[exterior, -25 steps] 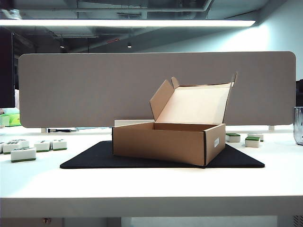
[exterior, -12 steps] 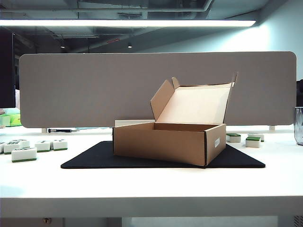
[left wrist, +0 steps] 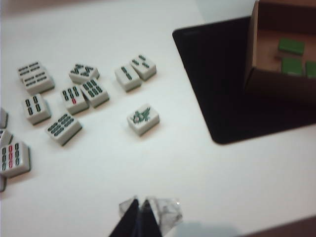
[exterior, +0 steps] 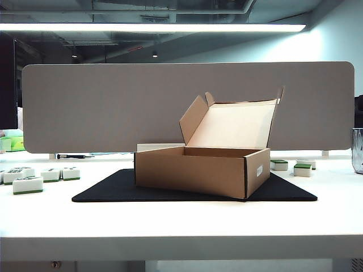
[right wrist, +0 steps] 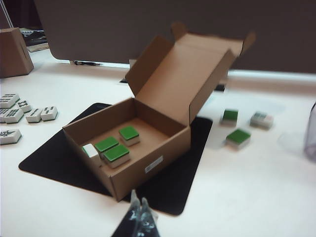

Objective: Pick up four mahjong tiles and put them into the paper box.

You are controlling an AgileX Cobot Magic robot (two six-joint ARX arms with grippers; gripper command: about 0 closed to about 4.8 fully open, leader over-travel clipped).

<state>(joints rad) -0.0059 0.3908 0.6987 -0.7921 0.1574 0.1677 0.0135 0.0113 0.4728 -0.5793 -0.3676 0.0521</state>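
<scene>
The paper box (exterior: 190, 173) stands open on a black mat, lid tipped up and back. Inside the paper box (right wrist: 148, 153) lie several mahjong tiles: three green-side-up (right wrist: 116, 153) and a white one (right wrist: 90, 149) by the wall. My left gripper (left wrist: 139, 203) is shut and empty above the bare white table, near a loose bird-marked tile (left wrist: 143, 118) and well to the left of the box. Shut and empty as well, my right gripper (right wrist: 138, 202) hovers in front of the box's near corner. Neither gripper shows in the exterior view.
Black mat (exterior: 113, 190) under the box. Several loose face-up tiles (left wrist: 63, 128) lie left of it, and three tiles (right wrist: 238, 137) sit to its right. Grey partition (exterior: 113, 107) behind. A clear cup (exterior: 357, 150) at the far right, a pen (exterior: 71, 156) at the back left.
</scene>
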